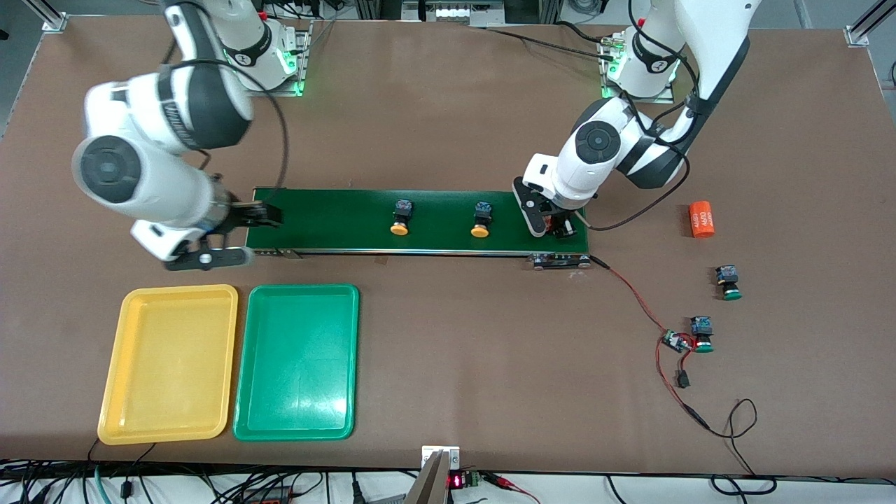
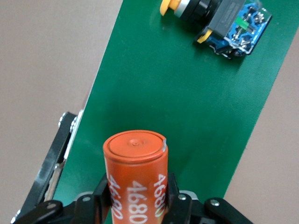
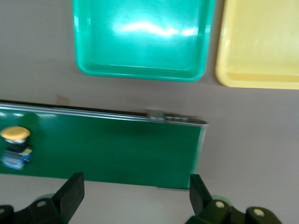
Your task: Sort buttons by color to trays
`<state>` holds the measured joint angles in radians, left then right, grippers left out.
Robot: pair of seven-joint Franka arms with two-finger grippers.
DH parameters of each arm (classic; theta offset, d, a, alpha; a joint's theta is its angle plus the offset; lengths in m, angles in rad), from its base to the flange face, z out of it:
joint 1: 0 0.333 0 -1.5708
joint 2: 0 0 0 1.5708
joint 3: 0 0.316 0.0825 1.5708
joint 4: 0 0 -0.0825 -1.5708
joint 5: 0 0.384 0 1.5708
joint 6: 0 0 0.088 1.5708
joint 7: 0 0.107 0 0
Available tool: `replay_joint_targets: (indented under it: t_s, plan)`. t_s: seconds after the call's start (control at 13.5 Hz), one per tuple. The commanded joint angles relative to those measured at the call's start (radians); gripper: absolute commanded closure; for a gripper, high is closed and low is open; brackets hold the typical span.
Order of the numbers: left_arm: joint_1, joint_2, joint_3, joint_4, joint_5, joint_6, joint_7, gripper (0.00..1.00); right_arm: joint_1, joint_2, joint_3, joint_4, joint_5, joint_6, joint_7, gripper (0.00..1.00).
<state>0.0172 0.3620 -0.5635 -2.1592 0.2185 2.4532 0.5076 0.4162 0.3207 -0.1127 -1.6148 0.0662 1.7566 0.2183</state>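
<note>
Both trays, yellow tray (image 1: 168,364) and green tray (image 1: 297,362), hold 0 buttons. 2 orange-capped buttons (image 1: 400,218) ride the conveyor belt (image 1: 336,220); 2 green-capped buttons (image 1: 728,283) lie on the table near the left arm's end. The left gripper (image 2: 140,196) pinches a 4680 cylinder (image 2: 136,175) over the belt; the right gripper (image 3: 135,193) hangs spread over the belt's other end.

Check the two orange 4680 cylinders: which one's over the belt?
The orange cylinder between the left gripper jaws, lying on its side over the conveyor belt. The other 4680 cylinder lies on its side on the table, off the belt.
</note>
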Motion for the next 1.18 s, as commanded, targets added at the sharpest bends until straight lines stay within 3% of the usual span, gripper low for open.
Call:
replay_joint_targets:
  t_s: [0.0,0.22,0.52,0.74,0.89,1.11]
  plan:
    - [-0.010,-0.012,0.002,0.022,-0.010,-0.002,0.034,0.00,0.062,0.015,-0.005,-0.026,0.041,0.087,0.068,0.00]
    - [0.001,-0.112,0.033,0.033,-0.025,-0.051,0.005,0.00,0.110,0.017,-0.005,-0.112,0.121,0.213,0.075,0.00]
    - [0.003,-0.152,0.193,0.102,-0.131,-0.138,-0.160,0.00,0.171,0.040,0.011,-0.169,0.126,0.288,0.228,0.00]
    - [0.001,-0.111,0.341,0.146,-0.143,-0.129,-0.369,0.00,0.203,0.037,0.016,-0.249,0.126,0.371,0.276,0.00]
    - [0.000,-0.069,0.427,0.208,-0.143,-0.128,-0.397,0.00,0.214,0.032,0.025,-0.281,0.126,0.380,0.280,0.00]
    - [0.000,0.017,0.485,0.228,-0.145,-0.093,-0.402,0.00,0.223,0.034,0.041,-0.298,0.124,0.382,0.279,0.00]
